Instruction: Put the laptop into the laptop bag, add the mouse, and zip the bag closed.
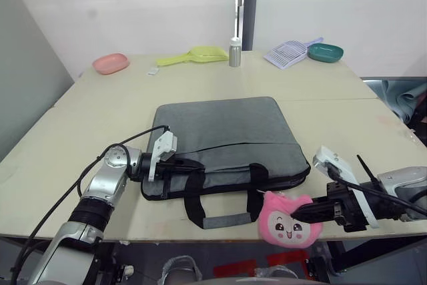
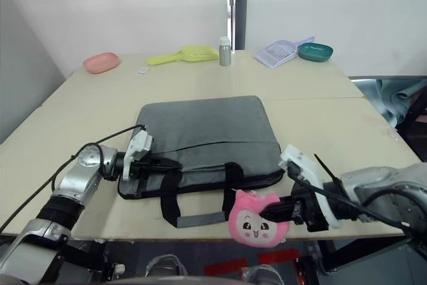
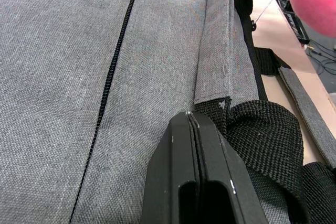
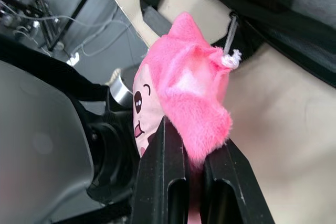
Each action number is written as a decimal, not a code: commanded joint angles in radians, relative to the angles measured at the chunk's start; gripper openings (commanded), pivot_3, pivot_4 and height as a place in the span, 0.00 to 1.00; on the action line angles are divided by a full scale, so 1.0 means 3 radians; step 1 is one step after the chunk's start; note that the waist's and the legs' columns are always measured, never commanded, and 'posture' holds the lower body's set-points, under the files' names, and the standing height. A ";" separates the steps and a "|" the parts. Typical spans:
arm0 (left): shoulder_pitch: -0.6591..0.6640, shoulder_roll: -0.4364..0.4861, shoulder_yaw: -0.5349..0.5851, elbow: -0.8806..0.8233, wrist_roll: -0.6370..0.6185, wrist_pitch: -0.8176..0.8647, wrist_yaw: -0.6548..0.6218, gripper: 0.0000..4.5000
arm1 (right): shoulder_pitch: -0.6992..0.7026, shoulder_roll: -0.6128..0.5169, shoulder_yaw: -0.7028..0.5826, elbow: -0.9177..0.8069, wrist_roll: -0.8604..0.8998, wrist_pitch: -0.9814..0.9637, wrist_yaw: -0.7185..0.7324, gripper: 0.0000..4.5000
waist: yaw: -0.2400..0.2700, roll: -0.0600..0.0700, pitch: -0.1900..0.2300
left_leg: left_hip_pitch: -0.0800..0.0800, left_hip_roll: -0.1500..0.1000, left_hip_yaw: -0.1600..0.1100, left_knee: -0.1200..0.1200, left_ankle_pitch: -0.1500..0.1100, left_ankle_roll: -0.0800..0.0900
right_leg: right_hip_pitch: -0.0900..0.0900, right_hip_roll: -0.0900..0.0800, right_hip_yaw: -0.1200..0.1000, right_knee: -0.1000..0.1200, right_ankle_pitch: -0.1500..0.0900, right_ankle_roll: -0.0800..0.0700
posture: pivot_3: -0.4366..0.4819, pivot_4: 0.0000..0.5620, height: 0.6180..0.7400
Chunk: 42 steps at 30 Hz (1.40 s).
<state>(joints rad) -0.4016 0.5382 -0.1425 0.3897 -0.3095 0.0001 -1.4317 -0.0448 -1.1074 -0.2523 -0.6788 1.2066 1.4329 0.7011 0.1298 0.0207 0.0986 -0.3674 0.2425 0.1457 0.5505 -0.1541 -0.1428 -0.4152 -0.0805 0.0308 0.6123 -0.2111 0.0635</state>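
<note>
The grey laptop bag (image 1: 227,131) lies flat in the middle of the table, its two black strap handles (image 1: 220,215) toward the front edge. My left gripper (image 1: 179,163) is shut and rests on the bag's front left corner beside a handle strap (image 3: 262,129). My right gripper (image 1: 300,213) is shut on a pink plush toy (image 1: 283,228) that hangs at the table's front edge. A white cord (image 4: 231,56) ties the toy to the bag. The laptop and the mouse are out of view.
Along the far edge stand a pink dish (image 1: 111,63), a yellow scoop (image 1: 193,55), a silver bottle (image 1: 235,52), a lavender slotted scoop (image 1: 288,52) and a teal bowl (image 1: 325,51). The table's front edge (image 1: 167,235) runs just below the handles.
</note>
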 commanded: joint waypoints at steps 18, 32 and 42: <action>0.0289 0.0059 -0.0236 0.0197 0.0247 0.0070 -0.0063 0.00 | -0.1215 -0.0526 0.1842 0.2336 -0.3373 -0.2395 0.1042 0.01 | -0.0154 -0.0010 -0.0026 | -0.0003 -0.0040 0.0006 0.0017 -0.0009 0.0036 | 0.0007 -0.0042 0.0003 0.0005 -0.0007 0.0012 | 0.48 0.27 1.00; 0.0309 0.0045 -0.0258 0.0167 0.0256 0.0033 -0.0064 0.00 | -0.2220 0.0561 0.2232 0.2864 -0.4348 -0.3008 0.1063 0.01 | -0.0175 -0.0010 -0.0028 | -0.0001 -0.0040 0.0005 0.0024 -0.0010 0.0040 | 0.0009 -0.0044 0.0001 0.0015 -0.0005 0.0008 | 0.48 0.27 1.00; 0.0318 0.0009 -0.0287 0.0175 0.0267 0.0027 -0.0072 0.00 | -0.2542 0.0967 0.2107 0.3231 -0.4707 -0.3271 0.0628 0.01 | -0.0191 -0.0008 -0.0028 | -0.0001 -0.0041 0.0007 0.0023 -0.0010 0.0040 | 0.0008 -0.0045 0.0002 0.0015 -0.0004 0.0006 | 0.48 0.27 1.00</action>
<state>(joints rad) -0.3644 0.5472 -0.1420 0.3804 -0.3082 -0.0194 -1.4487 -0.7672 -0.8247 0.4286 0.2787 -0.1850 0.4661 0.9287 0.0726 0.0184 0.0903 -0.3679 0.2303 0.1479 0.5575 -0.1570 -0.1308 -0.4128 -0.0940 0.0315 0.6165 -0.2123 0.0654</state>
